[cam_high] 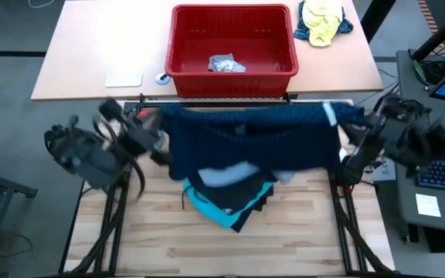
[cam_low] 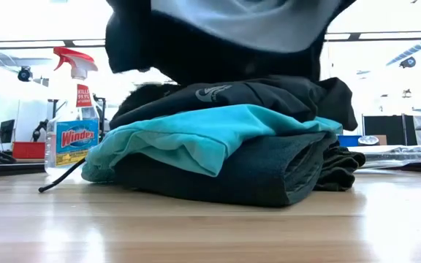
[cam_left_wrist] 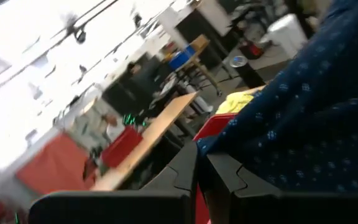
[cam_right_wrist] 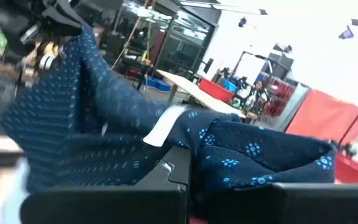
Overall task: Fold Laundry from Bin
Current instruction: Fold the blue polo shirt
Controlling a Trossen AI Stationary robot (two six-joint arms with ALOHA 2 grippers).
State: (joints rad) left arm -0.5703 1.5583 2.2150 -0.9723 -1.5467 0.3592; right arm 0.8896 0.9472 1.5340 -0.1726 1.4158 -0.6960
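A navy garment with tiny dots [cam_high: 253, 139] hangs spread out between my two grippers, high above the wooden table. My left gripper [cam_high: 159, 133] is shut on its left end and my right gripper [cam_high: 352, 130] on its right end. Its lower part, light on the inside [cam_low: 254, 25], hangs just over a stack of folded laundry [cam_high: 230, 199]: black on top, turquoise [cam_low: 196, 131] and dark grey below. The red bin [cam_high: 232, 42] stands on the far table with a small grey item [cam_high: 226, 65] in it. My left gripper pinches the navy garment's left upper corner [cam_left_wrist: 219, 144] between its two fingers, coming at it level. The cloth runs away from the fingers toward the other arm, clear of the table. My right gripper pinches the garment's right upper edge [cam_right_wrist: 211, 155] between its two fingers, level, near the white neck label [cam_right_wrist: 163, 127]. The cloth sags a little between the two holds.
A yellow-and-blue cloth bundle [cam_high: 323, 22] lies right of the bin. A white card [cam_high: 123, 79] lies on the far table's left. A spray bottle [cam_low: 75, 117] shows beyond the stack. The table's near part [cam_high: 230, 251] is bare wood.
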